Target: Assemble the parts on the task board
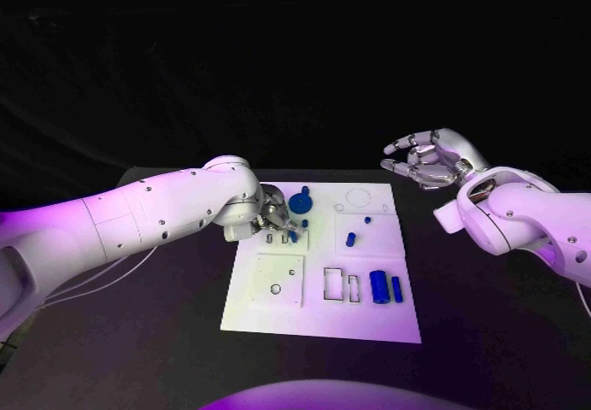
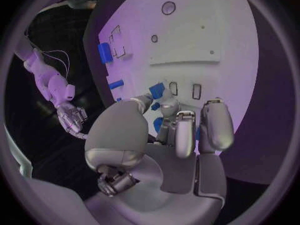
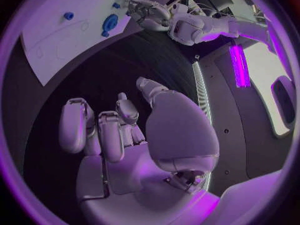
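Black table [image 1: 184,342], white task board [image 1: 323,318], left robot hand [image 1: 264,215] over it, unclear whether holding blue part [image 2: 157,90], right robot hand [image 1: 425,158] empty, fingers apart, beyond board

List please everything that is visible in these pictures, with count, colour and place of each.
table: one, black, under everything.
task board: one, white, middle of the table.
round part: one, blue, far area of the board, beside the left hand.
small parts: several, blue, middle of the board; exact count unclear.
block parts: two, blue, near right area of the board, side by side.
left hand: one, silver, over the board's far left area; whether it holds a part is unclear.
right hand: one, silver, raised beyond the board's far right corner, holding nothing.
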`<state>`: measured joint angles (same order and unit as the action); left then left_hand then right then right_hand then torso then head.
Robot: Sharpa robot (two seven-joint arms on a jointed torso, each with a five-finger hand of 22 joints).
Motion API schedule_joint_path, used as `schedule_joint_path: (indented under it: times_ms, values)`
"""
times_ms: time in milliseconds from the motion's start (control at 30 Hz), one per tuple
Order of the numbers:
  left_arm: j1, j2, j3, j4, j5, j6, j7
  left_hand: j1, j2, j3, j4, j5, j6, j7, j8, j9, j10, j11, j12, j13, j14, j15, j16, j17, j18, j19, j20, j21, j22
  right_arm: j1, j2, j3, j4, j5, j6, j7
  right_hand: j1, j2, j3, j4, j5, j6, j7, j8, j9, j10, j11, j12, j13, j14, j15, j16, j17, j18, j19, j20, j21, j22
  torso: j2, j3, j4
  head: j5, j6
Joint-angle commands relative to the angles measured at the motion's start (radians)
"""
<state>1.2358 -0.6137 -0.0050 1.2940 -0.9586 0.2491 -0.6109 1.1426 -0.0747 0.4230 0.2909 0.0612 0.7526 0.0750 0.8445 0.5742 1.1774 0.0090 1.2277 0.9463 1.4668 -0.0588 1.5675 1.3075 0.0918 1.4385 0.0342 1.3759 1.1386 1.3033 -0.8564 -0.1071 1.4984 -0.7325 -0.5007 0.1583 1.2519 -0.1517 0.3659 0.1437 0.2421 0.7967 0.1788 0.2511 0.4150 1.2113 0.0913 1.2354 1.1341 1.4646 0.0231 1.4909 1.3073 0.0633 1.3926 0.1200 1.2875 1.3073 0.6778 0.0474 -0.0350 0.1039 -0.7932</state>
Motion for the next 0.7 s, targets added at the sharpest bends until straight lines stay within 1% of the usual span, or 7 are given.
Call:
schedule_joint_path:
  times_ms: [33,100,167,300,333,433,700]
  values:
    - [0.002,0.004,-0.001,0.0,0.018,0.023,0.019,0.037,0.0,0.046,-0.009,-0.001,-0.005,0.002,-0.005,0.003,-0.008,-0.005,0.0,-0.002,0.104,0.0,0.003,0.263,-0.013,-0.007,0.0,0.005,0.002,-0.002,0.002,0.0,-0.001,-0.003,0.016,0.0,0.002,0.003,-0.001,0.006,0.003,0.002,-0.002,0.003,-0.002,-0.008,0.0,-0.007,-0.001,0.057,-0.008,-0.005,0.069,0.011,-0.01,0.0,-0.002,0.04,0.0,-0.0003,-0.0002,-0.001,0.0]
    - [0.002,0.004,-0.001,0.0,0.022,0.02,0.021,0.058,-0.011,0.088,-0.005,-0.002,-0.004,0.002,-0.006,0.006,-0.009,-0.005,-0.001,-0.005,0.104,-0.001,0.003,0.263,-0.013,-0.007,-0.001,0.006,0.004,-0.002,0.002,0.0,-0.001,-0.003,0.016,0.001,0.0,0.003,-0.002,0.009,0.005,0.002,-0.001,0.004,-0.002,-0.007,0.0,-0.006,-0.001,0.057,-0.008,-0.006,0.067,0.011,-0.009,0.0,-0.002,0.04,0.0,-0.0003,0.0002,-0.001,-0.001]
    - [0.002,0.004,-0.001,0.0,0.025,0.011,0.026,0.114,-0.019,0.204,-0.033,-0.004,-0.009,0.0,-0.004,0.016,-0.006,-0.008,-0.001,-0.005,0.104,-0.004,0.003,0.263,-0.013,-0.007,-0.004,0.009,0.01,-0.003,0.002,0.0,-0.002,-0.003,0.016,0.001,0.0,0.003,-0.002,0.009,0.005,0.002,-0.001,0.004,-0.002,-0.007,0.0,-0.006,-0.001,0.057,-0.008,-0.006,0.067,0.011,-0.009,0.0,-0.002,0.04,0.0,-0.0001,0.0014,-0.001,-0.001]
    - [0.002,0.004,-0.002,-0.001,0.028,0.002,0.03,0.124,-0.034,0.299,-0.063,-0.004,-0.019,0.004,0.002,0.031,-0.002,-0.005,-0.002,-0.009,0.104,-0.002,0.003,0.263,-0.014,-0.007,-0.002,0.011,0.014,-0.004,0.003,0.0,-0.002,-0.003,0.017,0.001,0.0,0.003,-0.002,0.009,0.005,0.002,-0.001,0.004,-0.002,-0.007,0.0,-0.006,-0.001,0.057,-0.008,-0.006,0.067,0.011,-0.009,0.0,-0.002,0.04,0.001,-0.0001,0.0016,0.0,-0.002]
    - [0.002,0.004,-0.002,-0.001,0.028,0.0,0.031,0.124,-0.036,0.305,-0.065,-0.004,-0.019,0.003,0.003,0.032,-0.002,-0.005,-0.002,-0.009,0.104,-0.001,0.003,0.263,-0.014,-0.008,-0.002,0.011,0.014,-0.004,0.003,0.0,-0.003,-0.003,0.017,0.001,0.0,0.003,-0.002,0.009,0.005,0.002,-0.001,0.004,-0.002,-0.007,0.0,-0.006,-0.001,0.057,-0.008,-0.006,0.067,0.011,-0.009,0.0,-0.002,0.04,0.001,-0.0001,0.0018,0.001,-0.002]
    - [0.002,0.002,-0.002,-0.001,0.029,-0.004,0.033,0.115,-0.051,0.387,-0.104,-0.003,-0.025,0.006,0.011,0.047,0.001,-0.002,-0.004,-0.013,0.104,0.001,0.003,0.263,-0.015,-0.008,0.0,0.012,0.017,-0.005,0.003,0.0,-0.003,-0.003,0.017,0.001,0.0,0.003,-0.002,0.009,0.005,0.002,-0.001,0.004,-0.002,-0.007,0.0,-0.006,-0.001,0.057,-0.008,-0.006,0.067,0.011,-0.009,0.0,-0.002,0.04,0.001,-0.0001,0.0003,0.002,-0.003]
    - [0.002,-0.014,0.0,0.017,0.04,-0.011,0.038,0.1,-0.063,0.444,-0.139,-0.003,-0.025,0.007,0.02,0.061,0.004,-0.003,-0.005,-0.016,0.104,0.001,0.003,0.263,-0.015,-0.008,0.002,0.014,0.02,-0.007,0.003,0.0,-0.004,-0.002,0.017,0.002,0.0,0.003,-0.002,0.009,0.005,0.002,-0.001,0.004,-0.002,-0.007,0.0,-0.006,-0.001,0.057,-0.008,-0.006,0.067,0.011,-0.009,0.0,-0.002,0.04,0.001,0.0002,-0.0003,0.003,-0.002]
